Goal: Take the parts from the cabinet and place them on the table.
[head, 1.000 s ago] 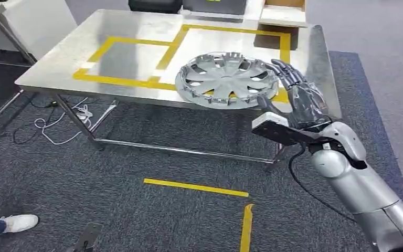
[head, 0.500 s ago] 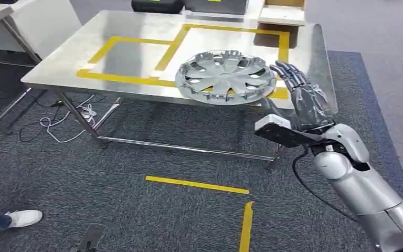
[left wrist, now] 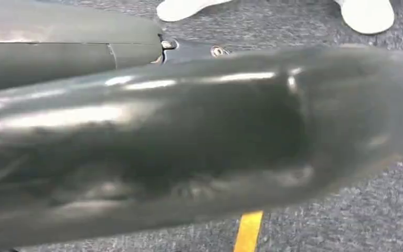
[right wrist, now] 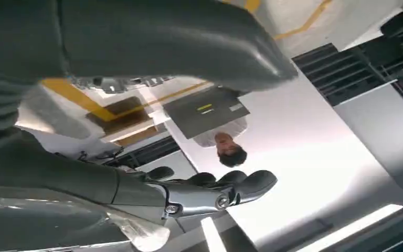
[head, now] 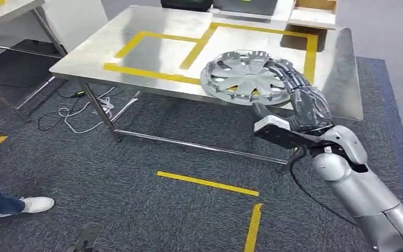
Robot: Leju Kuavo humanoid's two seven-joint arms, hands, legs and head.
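The silver hubcap (head: 247, 77) lies flat on the steel table (head: 152, 52), close to its near edge and inside the bigger rectangle of yellow tape (head: 309, 50) marked on the top. Its near rim covers part of the tape line on that side. My right hand (head: 299, 102) sits at the hubcap's four o'clock, fingers (head: 286, 73) stretched long over the rim there, thumb (head: 261, 111) down below the table edge. I cannot tell whether the fingers grip the rim or just lie on it. In my right wrist view the thick grey thumb (right wrist: 178, 37) crosses the picture, and the dark fingers (right wrist: 225, 189) reach out side by side.

At ten o'clock from the hubcap a smaller taped rectangle (head: 152, 50) shares one line with the bigger one. At the table's far edge, about twelve to one o'clock, stand dark cases (head: 231, 4) and a shallow cardboard box (head: 315, 13). Under the table, at about eight o'clock, loose white cable (head: 81, 113) curls on the dark carpet (head: 136, 194). Short yellow floor strips (head: 207, 183) lie on the carpet at six o'clock. A person's white shoe (head: 34, 205) and jeans cuff come in far out at eight o'clock. My left wrist view looks down at carpet, a yellow strip (left wrist: 248, 231) and white shoes (left wrist: 367, 13); my left hand's state I cannot tell.
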